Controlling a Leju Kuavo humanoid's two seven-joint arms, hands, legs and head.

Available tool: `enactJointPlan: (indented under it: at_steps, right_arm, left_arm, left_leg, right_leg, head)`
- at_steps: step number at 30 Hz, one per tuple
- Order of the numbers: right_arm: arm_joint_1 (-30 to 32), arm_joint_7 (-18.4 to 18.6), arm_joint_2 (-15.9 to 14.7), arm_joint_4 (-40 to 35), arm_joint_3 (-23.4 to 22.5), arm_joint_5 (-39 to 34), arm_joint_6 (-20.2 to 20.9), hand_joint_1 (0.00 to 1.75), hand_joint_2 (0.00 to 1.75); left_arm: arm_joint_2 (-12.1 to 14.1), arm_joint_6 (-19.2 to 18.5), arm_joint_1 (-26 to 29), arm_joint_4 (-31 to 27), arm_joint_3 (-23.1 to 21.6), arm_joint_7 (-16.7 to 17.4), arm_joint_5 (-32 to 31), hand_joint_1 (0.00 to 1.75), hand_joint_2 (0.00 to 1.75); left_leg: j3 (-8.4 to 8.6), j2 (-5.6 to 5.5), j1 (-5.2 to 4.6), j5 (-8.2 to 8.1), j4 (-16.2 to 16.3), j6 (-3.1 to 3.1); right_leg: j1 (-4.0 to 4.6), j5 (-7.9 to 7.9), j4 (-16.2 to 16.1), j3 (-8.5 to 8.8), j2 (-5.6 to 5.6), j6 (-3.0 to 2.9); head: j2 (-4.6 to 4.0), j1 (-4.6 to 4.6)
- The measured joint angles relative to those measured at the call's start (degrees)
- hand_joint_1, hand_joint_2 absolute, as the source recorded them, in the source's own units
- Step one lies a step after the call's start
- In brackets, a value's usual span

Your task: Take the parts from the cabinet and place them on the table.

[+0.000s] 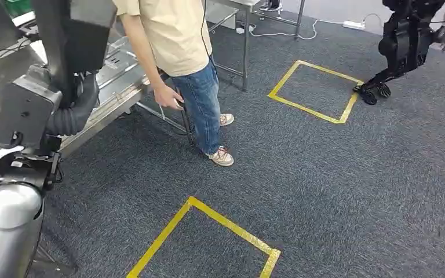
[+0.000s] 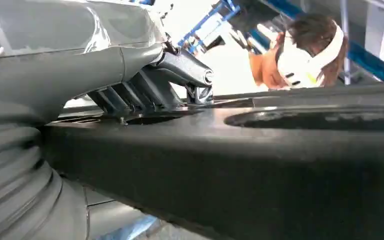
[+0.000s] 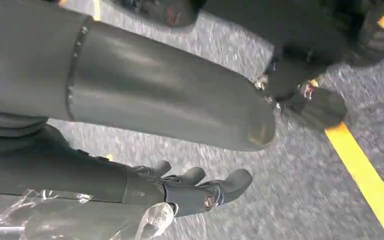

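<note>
My left hand (image 2: pixel 150 82) grips a large flat black part (image 2: pixel 280 160) with a round opening in its face; the fingers lie across its upper surface. In the head view the same black part (image 1: pixel 75 32) is raised at the upper left, above my left forearm and over the edge of the metal table (image 1: pixel 116 87). My right hand (image 3: pixel 195 192) hangs beside my body over the grey carpet, its fingers spread a little and nothing in them.
A person (image 1: pixel 179 52) in a beige shirt and jeans stands close to the table, one hand hanging at their side. Yellow tape squares (image 1: pixel 208 217) mark the carpet. A black robot (image 1: pixel 405 40) stands at the far right. Another metal table (image 1: pixel 246 6) stands behind.
</note>
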Motion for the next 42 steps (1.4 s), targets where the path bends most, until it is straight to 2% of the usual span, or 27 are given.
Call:
enactJointPlan:
  at_steps: [3, 4, 5, 6, 8, 9, 10, 11, 13, 14, 15, 19, 20, 21, 26, 27, 28, 29, 30, 31, 32, 33, 36, 37, 39, 40, 42]
  right_arm:
    - [-0.6, -0.1, 0.2, 0.0, 0.0, 0.0, 0.0, 0.00, 0.00]
    - [-0.6, -0.2, 0.3, 0.0, 0.0, 0.0, 0.1, 0.00, 0.00]
    - [-0.6, -0.2, 0.2, 0.0, 0.0, 0.0, 0.1, 0.00, 0.00]
    - [-0.5, -0.2, 0.2, 0.0, 0.0, 0.0, 0.1, 0.00, 0.00]
    - [-0.2, -0.4, 0.1, 0.0, 0.0, 0.0, 0.2, 0.00, 0.00]
    - [-0.2, -0.5, 0.1, 0.0, 0.0, 0.1, 0.2, 0.00, 0.00]
    - [-0.2, -0.5, 0.1, 0.0, 0.0, 0.1, 0.2, 0.00, 0.00]
    - [-0.2, -0.5, 0.1, 0.0, 0.0, 0.1, 0.2, 0.00, 0.00]
    - [-0.4, -0.6, 0.1, 0.0, 0.0, 0.2, 0.3, 0.00, 0.00]
    - [-0.4, -0.7, 0.1, 0.0, 0.0, 0.2, 0.3, 0.00, 0.00]
    - [-0.4, -0.7, 0.4, 0.0, 0.0, 0.2, 0.3, 0.00, 0.00]
    - [-0.7, -0.9, 0.5, 0.0, 0.0, 0.2, 0.3, 0.00, 0.00]
    - [-0.7, -0.9, 0.5, 0.0, 0.0, 0.2, 0.1, 0.00, 0.00]
    - [-0.6, -0.9, 0.5, 0.0, 0.0, 0.3, 0.1, 0.00, 0.00]
    - [-0.6, -0.9, 0.4, 0.0, 0.0, 0.3, 0.0, 0.00, 0.00]
    - [-0.7, -0.9, 0.3, 0.0, 0.0, 0.4, -0.1, 0.00, 0.00]
    - [-0.6, -0.9, 0.3, 0.0, 0.0, 0.4, -0.1, 0.00, 0.00]
    - [-0.3, -1.0, 0.3, 0.0, 0.0, 0.7, -0.7, 0.00, 0.00]
    - [-0.1, -1.0, 0.2, 0.0, 0.0, 0.7, -0.7, 0.00, 0.00]
    - [-0.1, -1.0, 0.1, 0.0, 0.0, 0.8, -0.7, 0.00, 0.00]
    - [0.1, -1.0, 0.1, 0.0, 0.0, 0.8, -0.7, 0.00, 0.00]
    - [0.0, -1.1, 0.3, 0.0, 0.0, 0.8, -0.7, 0.00, 0.00]
    - [-0.6, -1.2, 0.3, 0.0, 0.0, 0.8, -0.7, 0.00, 0.00]
    - [-0.8, -1.2, 0.4, 0.0, 0.0, 0.8, -0.4, 0.00, 0.00]
    - [-0.7, -1.4, 0.5, 0.0, 0.0, 1.0, -0.2, 0.00, 0.00]
    - [-0.6, -1.4, 0.5, 0.0, 0.0, 1.2, -0.1, 0.00, 0.00]
    - [-0.5, -1.5, 0.4, 0.0, 0.0, 1.3, 0.1, 0.00, 0.00]
  left_arm:
    - [0.0, 0.0, 0.2, 0.1, -0.1, 0.0, 0.0, 1.75, 1.75]
    - [0.0, 0.0, 0.3, 0.1, -0.1, 0.0, 0.0, 1.75, 1.75]
    - [0.0, 0.0, 0.2, 0.1, 0.0, 0.0, 0.0, 1.75, 1.75]
    - [0.0, 0.0, 0.1, 0.1, 0.0, 0.0, 0.0, 1.75, 1.75]
    - [0.0, 0.0, 0.1, 0.1, 0.0, 0.0, 0.0, 1.75, 1.75]
    - [0.0, 0.0, 0.2, 0.1, 0.0, 0.0, 0.0, 1.75, 1.75]
    - [0.0, 0.0, 0.2, 0.2, -0.1, 0.0, 0.0, 1.75, 1.75]
    - [0.0, 0.0, 0.2, 0.2, -0.1, 0.0, 0.1, 1.75, 1.75]
    - [0.0, 0.0, 0.0, 0.2, 0.0, 0.0, 0.2, 1.75, 1.75]
    - [0.0, 0.0, -0.2, 0.2, 0.0, 0.0, 0.2, 1.75, 1.75]
    - [0.0, 0.0, -0.4, 0.2, 0.0, 0.0, 0.2, 1.75, 1.75]
    - [0.0, 0.1, -0.6, 0.2, 0.1, 0.1, 0.6, 1.75, 1.75]
    - [0.0, 0.2, -0.6, 0.2, 0.1, 0.1, 0.6, 1.75, 1.75]
    - [0.0, 0.2, -0.6, 0.2, 0.1, 0.1, 0.6, 1.75, 1.75]
    - [0.0, 0.2, -0.6, 0.2, 0.1, 0.1, 0.6, 1.75, 1.75]
    - [0.0, 0.2, -1.0, 0.2, 0.0, 0.0, 0.6, 1.75, 1.75]
    - [0.0, 0.2, -1.0, 0.3, 0.0, 0.1, 0.6, 1.75, 1.75]
    - [0.0, 0.2, -0.7, 0.4, -0.2, 0.2, 0.7, 1.75, 1.75]
    - [0.0, 0.2, -0.6, 0.4, -0.2, 0.3, 0.7, 1.75, 1.75]
    - [0.0, 0.2, -0.6, 0.4, -0.2, 0.3, 0.7, 1.75, 1.75]
    - [0.0, 0.2, -0.6, 0.4, -0.2, 0.3, 0.7, 1.75, 1.75]
    - [0.0, 0.3, -0.8, 0.4, -0.2, 0.3, 0.7, 1.75, 1.75]
    - [0.0, 0.2, -0.7, 0.5, -0.1, 0.4, 0.8, 1.75, 1.75]
    - [0.2, 0.2, -0.7, 0.5, -0.1, 0.4, 0.8, 1.75, 1.75]
    - [0.2, 0.2, -0.9, 0.5, 0.0, 0.4, 0.8, 1.75, 1.75]
    - [0.2, 0.2, -1.0, 0.5, 0.0, 0.4, 0.8, 1.75, 1.75]
    - [0.2, 0.2, -0.8, 0.5, 0.0, 0.4, 1.2, 1.75, 1.75]
  left_leg:
    - [-0.36, -1.26, 0.31, 0.33, -0.4, -0.37]
    - [-0.48, -1.12, 0.48, 0.07, -0.2, -0.52]
    - [-1.07, 3.13, -0.07, -0.79, 1.4, -0.68]
    - [-2.80, 5.59, -0.14, -2.74, 5.0, -0.96]
    - [-7.67, 6.56, -0.03, -7.31, 15.2, -1.17]
    - [-9.81, 6.58, -0.03, -8.68, 19.6, -1.14]
    - [-10.63, 6.58, -0.04, -8.74, 21.0, -1.04]
    - [-10.14, 6.61, -0.12, -7.57, 19.7, -0.75]
    - [-5.38, 7.27, -0.69, -3.05, 10.5, 0.41]
    - [-1.59, 10.17, -1.64, -0.40, 3.4, 1.82]
    - [-0.25, 13.73, -2.56, -0.26, 0.5, 2.73]
    - [-0.49, 10.73, -2.62, 0.02, -0.5, 2.11]
    - [0.22, 9.70, -1.83, 0.59, -1.1, 1.81]
    - [0.23, 9.61, -1.65, 0.62, -1.2, 1.75]
    - [0.27, 9.58, -1.65, 0.64, -1.2, 1.70]
    - [0.25, 8.73, -1.63, 0.65, -1.2, 1.76]
    - [0.25, 8.55, -1.57, 0.68, -1.2, 2.02]
    - [0.16, 6.04, -1.40, 0.72, -1.1, 2.12]
    - [0.29, 2.84, -0.87, 0.61, -0.8, 1.87]
    - [0.31, 2.04, -0.60, 0.40, -0.5, 1.54]
    - [0.00, 1.11, -0.40, -0.10, 0.2, 0.80]
    - [-0.86, 0.17, -0.51, -0.27, 0.9, 0.42]
    - [-1.19, -1.15, -0.28, 0.09, 0.6, 0.03]
    - [-1.45, -1.60, -0.14, -0.03, 0.8, -0.09]
    - [-2.68, 3.94, -0.53, -1.61, 3.8, -0.60]
    - [-5.27, 5.91, -0.45, -4.15, 9.0, -1.01]
    - [-9.51, 6.60, -0.29, -7.30, 17.3, -1.20]
  right_leg:
    - [0.55, -0.01, 0.3, -0.03, -1.69, -1.16]
    - [0.22, 0.04, 0.2, -0.02, -2.38, -1.54]
    - [0.41, 0.11, 0.2, 0.05, -2.82, -1.94]
    - [0.58, 0.06, 0.2, 0.01, -3.54, -2.19]
    - [0.75, -0.11, 0.2, -0.02, -5.03, -2.47]
    - [0.84, -0.17, 0.2, -0.05, -5.83, -2.57]
    - [0.94, -0.21, 0.2, -0.03, -6.42, -2.62]
    - [1.16, -0.30, 0.2, 0.05, -7.31, -2.71]
    - [1.56, -0.49, 0.2, 0.42, -8.76, -2.84]
    - [1.68, -0.63, 0.1, 0.75, -9.52, -2.94]
    - [1.71, -0.80, 0.1, 0.86, -9.98, -2.86]
    - [2.14, -1.30, -0.2, 1.39, -13.27, -2.00]
    - [2.19, -1.84, -0.2, 1.57, -13.05, -1.49]
    - [1.99, -1.97, 0.0, 1.60, -12.36, -1.43]
    - [1.89, -2.07, 0.2, 1.59, -11.89, -1.38]
    - [1.79, -3.50, 2.6, 0.75, -8.37, -1.02]
    - [1.77, -4.40, 4.2, -0.04, -7.22, -1.01]
    - [1.49, -9.59, 17.7, -6.98, -4.53, -0.58]
    - [1.10, -3.96, 11.7, -5.11, -4.32, -0.13]
    - [0.79, -1.34, 6.7, -2.90, -3.52, 0.20]
    - [-0.11, 0.17, 1.1, -0.56, 0.26, 0.93]
    - [0.05, -0.27, 1.0, -0.57, 0.86, 0.28]
    - [0.55, -0.32, 1.1, -0.68, -1.23, -0.92]
    - [0.18, -0.23, 1.1, -0.62, -2.15, -1.39]
    - [0.39, -0.25, 1.0, -0.53, -2.85, -1.90]
    - [0.47, -0.40, 1.0, -0.49, -3.66, -2.27]
    - [0.58, -0.58, 1.0, -0.45, -4.93, -2.53]
  head:
    - [0.00, -0.13]
    - [0.00, -0.13]
    - [0.00, -0.29]
    - [0.00, -0.39]
    - [0.00, -0.39]
    - [0.00, -0.42]
    - [0.00, -0.42]
    - [0.00, -0.42]
    - [0.00, -0.42]
    - [0.00, -0.42]
    - [0.00, -0.39]
    - [0.00, -0.46]
    - [0.00, -0.44]
    - [0.00, -0.44]
    - [0.00, -0.44]
    - [0.00, -0.42]
    - [0.00, -0.42]
    - [0.00, -0.15]
    - [0.00, -0.18]
    - [0.00, -0.18]
    - [0.00, -0.13]
    - [0.00, 0.00]
    - [0.00, -0.11]
    - [0.00, -0.13]
    - [0.00, -0.44]
    - [0.00, -0.44]
    - [0.00, -0.46]
